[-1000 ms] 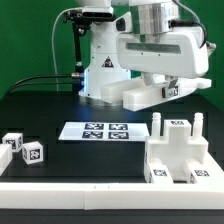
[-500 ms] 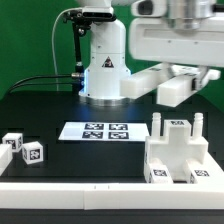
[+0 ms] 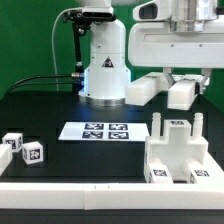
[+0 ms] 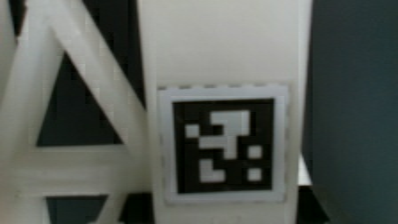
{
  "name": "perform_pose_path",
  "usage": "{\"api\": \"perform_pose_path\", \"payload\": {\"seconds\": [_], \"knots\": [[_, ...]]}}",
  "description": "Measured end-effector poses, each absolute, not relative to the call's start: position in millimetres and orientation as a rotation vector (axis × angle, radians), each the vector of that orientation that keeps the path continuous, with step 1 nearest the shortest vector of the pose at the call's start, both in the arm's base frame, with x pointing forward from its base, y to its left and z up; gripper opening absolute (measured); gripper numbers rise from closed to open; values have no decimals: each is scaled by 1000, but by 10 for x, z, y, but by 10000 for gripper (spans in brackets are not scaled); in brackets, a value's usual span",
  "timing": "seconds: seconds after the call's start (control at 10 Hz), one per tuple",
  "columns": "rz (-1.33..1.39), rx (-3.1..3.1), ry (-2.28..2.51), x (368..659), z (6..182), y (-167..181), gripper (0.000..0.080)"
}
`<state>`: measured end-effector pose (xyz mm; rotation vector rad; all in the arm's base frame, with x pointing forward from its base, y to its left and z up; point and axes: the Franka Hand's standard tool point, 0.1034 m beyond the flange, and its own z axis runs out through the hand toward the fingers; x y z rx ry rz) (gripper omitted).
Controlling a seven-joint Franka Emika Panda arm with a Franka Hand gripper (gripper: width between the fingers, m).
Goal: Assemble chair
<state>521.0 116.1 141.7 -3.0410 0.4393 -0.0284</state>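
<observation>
The pincer [image 3: 181,73] grips a white blocky plastic chair piece [image 3: 145,88]. It looks hard, light and smooth; hold its flat sides.

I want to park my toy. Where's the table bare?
Bare table lies between the small tagged blocks and the marker board, and between that board and the robot base. The exterior view's right is crowded: chair body below, claw holding a white piece above.
</observation>
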Motion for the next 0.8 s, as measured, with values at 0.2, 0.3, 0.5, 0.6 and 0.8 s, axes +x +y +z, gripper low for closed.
{"api": "perform_pose_path", "payload": {"seconds": [0.2,0.3,0.5,0.6,0.8], "knots": [[-71,-3062,313,5191,1441,1295,284],[-67,-3062,299,5172,1434,1319,284],[-53,-3068,295,5170,1404,1295,284],[9,-3086,242,5165,1367,1282,284],[35,-3108,115,5399,1376,1205,284]]}}
